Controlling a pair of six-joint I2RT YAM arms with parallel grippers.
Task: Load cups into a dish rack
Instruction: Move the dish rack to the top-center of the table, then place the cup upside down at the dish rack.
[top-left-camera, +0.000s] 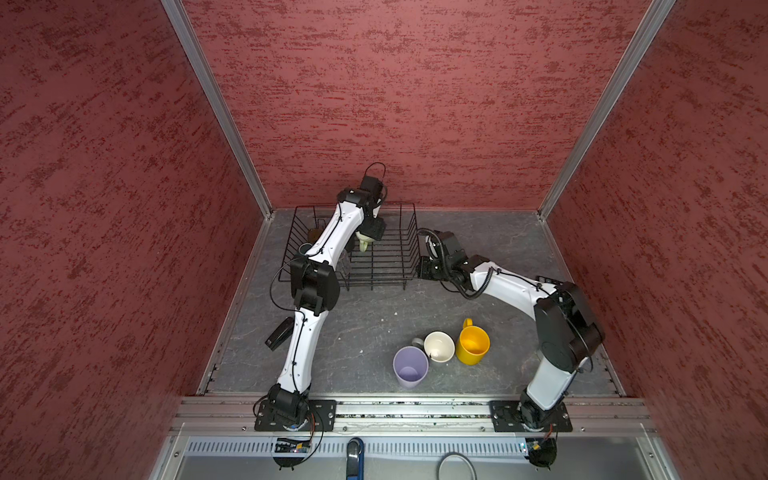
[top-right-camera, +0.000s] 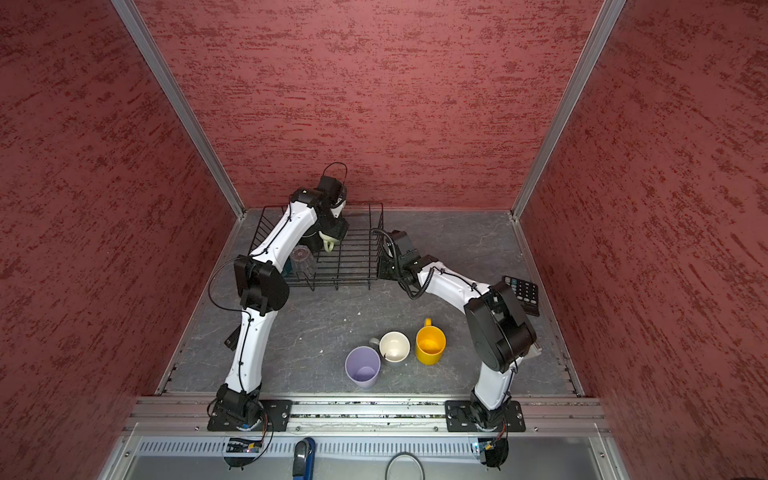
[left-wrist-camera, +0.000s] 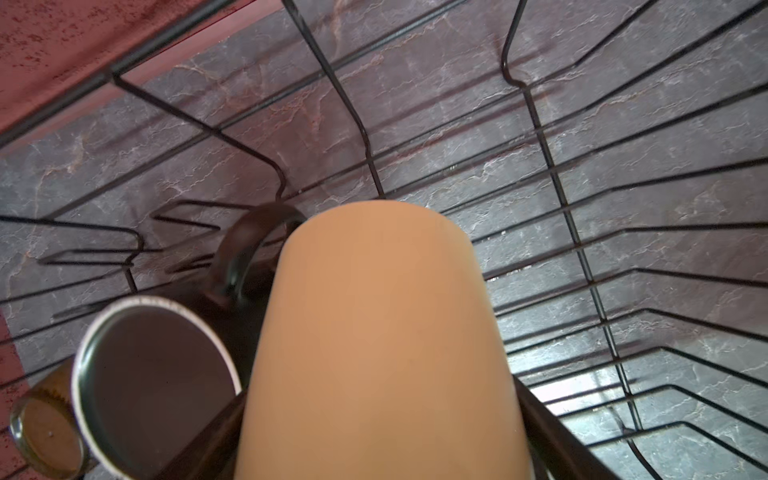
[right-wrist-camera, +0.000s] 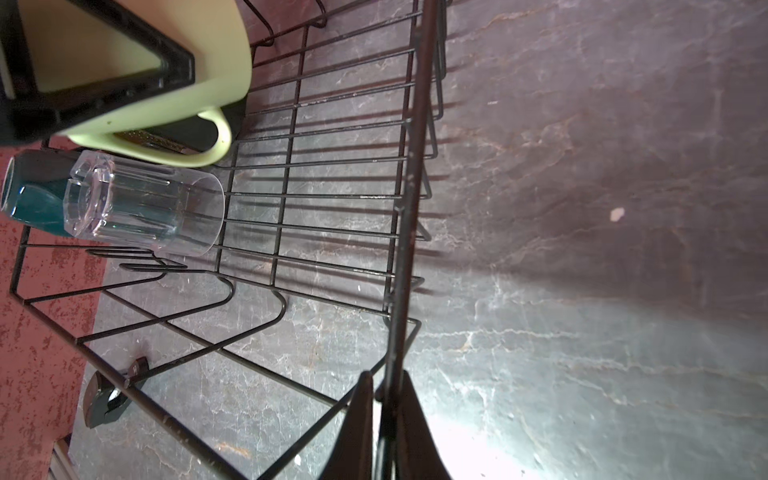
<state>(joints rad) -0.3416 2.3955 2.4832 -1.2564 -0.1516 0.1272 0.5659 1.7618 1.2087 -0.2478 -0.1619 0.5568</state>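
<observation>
My left gripper (top-left-camera: 368, 237) is shut on the pale green mug (top-left-camera: 362, 246), holding it inside the black wire dish rack (top-left-camera: 409, 232) near its middle. In the left wrist view the mug (left-wrist-camera: 374, 340) fills the middle between both fingers (left-wrist-camera: 544, 432). Beside it in the rack are a black mug (left-wrist-camera: 153, 374), an amber tumbler (left-wrist-camera: 41, 432), a clear ribbed glass (right-wrist-camera: 145, 208) and a teal mug (right-wrist-camera: 37, 199). My right gripper (right-wrist-camera: 384, 386) is shut on the rack's rim wire (right-wrist-camera: 409, 208) at its front right corner. The lilac tumbler (top-left-camera: 410, 368), grey mug (top-left-camera: 438, 347) and yellow mug (top-left-camera: 472, 345) stand upright on the table.
A black stapler (top-left-camera: 279, 332) lies by the left wall, partly under my left arm. A black calculator (top-right-camera: 524, 293) lies near the right wall behind my right arm. Red walls close in three sides of the grey table (top-left-camera: 374, 324).
</observation>
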